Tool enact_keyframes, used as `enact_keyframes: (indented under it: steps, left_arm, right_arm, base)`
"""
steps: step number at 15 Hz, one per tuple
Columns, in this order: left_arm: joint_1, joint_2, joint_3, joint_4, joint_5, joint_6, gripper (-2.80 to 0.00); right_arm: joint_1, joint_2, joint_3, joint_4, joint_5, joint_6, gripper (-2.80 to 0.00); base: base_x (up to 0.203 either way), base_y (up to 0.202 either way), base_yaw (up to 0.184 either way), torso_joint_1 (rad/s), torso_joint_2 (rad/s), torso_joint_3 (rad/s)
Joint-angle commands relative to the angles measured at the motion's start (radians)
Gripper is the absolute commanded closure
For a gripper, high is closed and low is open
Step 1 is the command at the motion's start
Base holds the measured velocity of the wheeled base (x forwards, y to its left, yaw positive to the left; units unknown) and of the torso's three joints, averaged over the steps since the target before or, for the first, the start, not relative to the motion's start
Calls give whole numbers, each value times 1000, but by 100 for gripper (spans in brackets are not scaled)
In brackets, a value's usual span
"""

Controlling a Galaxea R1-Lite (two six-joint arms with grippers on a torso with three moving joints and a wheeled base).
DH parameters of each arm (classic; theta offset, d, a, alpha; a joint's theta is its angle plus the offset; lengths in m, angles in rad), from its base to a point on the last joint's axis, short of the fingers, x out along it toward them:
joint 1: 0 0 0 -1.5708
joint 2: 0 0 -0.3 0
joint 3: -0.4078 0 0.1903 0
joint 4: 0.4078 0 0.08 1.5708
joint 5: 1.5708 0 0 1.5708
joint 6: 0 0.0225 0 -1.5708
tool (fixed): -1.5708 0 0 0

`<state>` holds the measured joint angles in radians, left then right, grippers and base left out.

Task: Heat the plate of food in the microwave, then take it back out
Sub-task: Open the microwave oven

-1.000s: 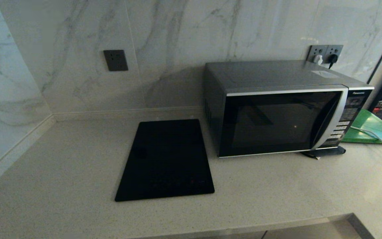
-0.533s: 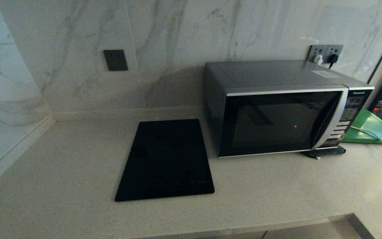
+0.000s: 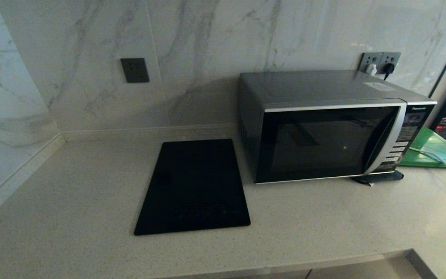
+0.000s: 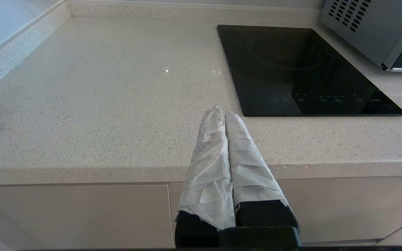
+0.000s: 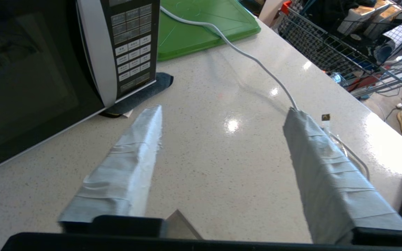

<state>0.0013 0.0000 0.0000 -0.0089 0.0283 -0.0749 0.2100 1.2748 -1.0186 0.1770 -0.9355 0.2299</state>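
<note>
Countertop [image 5: 222, 167], right gripper [image 5: 222, 115] jaws spread beside microwave [image 5: 47, 69]

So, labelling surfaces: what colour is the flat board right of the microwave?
Bright green board, clearest in the right wrist view.

microwave [image 3: 323, 116] silver-grey, black door | cooktop [image 3: 196, 186] black | board [image 3: 436, 151] green

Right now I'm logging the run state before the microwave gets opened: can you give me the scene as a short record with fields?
microwave: on the counter, door shut
plate of food: not visible in any view
cooktop: flat on the counter, just left of the microwave
green board: right of the microwave, white cable across it
right end effector: open, empty, over the counter near the button panel
left end effector: shut, empty, at the counter's front edge
</note>
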Motion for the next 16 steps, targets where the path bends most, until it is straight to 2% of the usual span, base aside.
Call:
enact_keyframes:
  steps: [1,5,9,11,16]
  left_arm:
    - [0,2,0,0,1,0,0]
    - [0,2,0,0,1,0,0]
    - [0,2,0,0,1,0,0]
    - [0,2,0,0,1,0,0]
    - [0,2,0,0,1,0,0]
  right_arm:
    - [2,39,57,-65,-10,1,-280]
    - [1,213,63,-222,-137,22,-280]
    - [2,393,14,-373,-224,30,-280]
    - [2,446,-45,-385,-228,28,-280]
    - [19,486,-72,-386,-133,13,-280]
  base:
    - [0,0,0,0,0,0]
    - [0,0,0,0,0,0]
    - [0,0,0,0,0,0]
    - [0,0,0,0,0,0]
    - [0,0,0,0,0,0]
